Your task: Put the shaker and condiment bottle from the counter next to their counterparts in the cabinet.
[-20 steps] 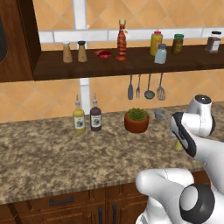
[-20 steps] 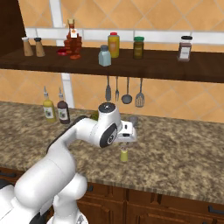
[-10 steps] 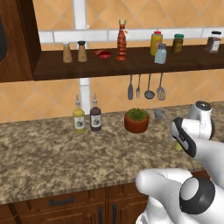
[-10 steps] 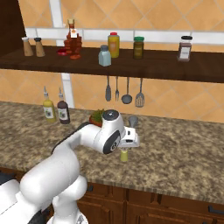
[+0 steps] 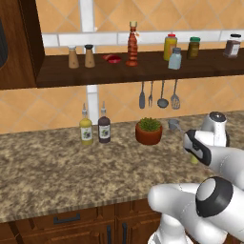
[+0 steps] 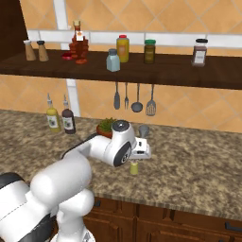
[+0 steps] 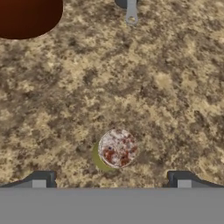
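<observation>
With jaws wide on the gripper point(image 7: 111, 186), drop straight down around the shaker point(image 7: 116, 148) right below, then squeeze softly.

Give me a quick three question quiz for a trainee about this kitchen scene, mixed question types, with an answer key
1. True or false: the claw is shut on the small yellow-green shaker.
2. The tall red-orange condiment bottle stands: A) on the speckled granite counter, B) in the dark wooden cabinet shelf, C) in the claw.
3. Fill in: the shaker stands upright on the ____.

Key: 1 false, the claw is open above it; 2 B; 3 counter.
</observation>
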You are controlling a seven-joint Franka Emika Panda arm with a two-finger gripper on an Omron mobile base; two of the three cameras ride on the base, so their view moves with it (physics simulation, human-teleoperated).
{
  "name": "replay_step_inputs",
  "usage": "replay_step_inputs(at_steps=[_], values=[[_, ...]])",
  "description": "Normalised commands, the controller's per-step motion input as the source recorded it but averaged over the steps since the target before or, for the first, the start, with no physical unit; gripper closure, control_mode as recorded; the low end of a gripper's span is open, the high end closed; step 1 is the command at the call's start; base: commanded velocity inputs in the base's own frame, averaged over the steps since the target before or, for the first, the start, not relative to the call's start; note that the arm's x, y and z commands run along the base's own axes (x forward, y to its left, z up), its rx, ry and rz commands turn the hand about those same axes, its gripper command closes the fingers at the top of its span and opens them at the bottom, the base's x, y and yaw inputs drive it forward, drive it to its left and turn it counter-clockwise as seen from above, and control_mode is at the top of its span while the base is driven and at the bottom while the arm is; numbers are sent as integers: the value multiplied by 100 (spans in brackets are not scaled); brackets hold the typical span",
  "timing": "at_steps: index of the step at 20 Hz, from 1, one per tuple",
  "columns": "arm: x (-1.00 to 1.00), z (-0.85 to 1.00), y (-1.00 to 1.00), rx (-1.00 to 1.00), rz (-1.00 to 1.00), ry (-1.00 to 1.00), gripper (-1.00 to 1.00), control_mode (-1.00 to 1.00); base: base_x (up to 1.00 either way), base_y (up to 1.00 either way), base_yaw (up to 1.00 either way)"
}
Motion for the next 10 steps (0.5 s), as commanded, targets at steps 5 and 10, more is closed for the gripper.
replay_step_inputs(at_steps=[5, 10], values=[[0, -15, -21, 0, 0, 0, -100, -100, 0, 0, 0], [0, -17, -8, 0, 0, 0, -100, -100, 0, 0, 0]])
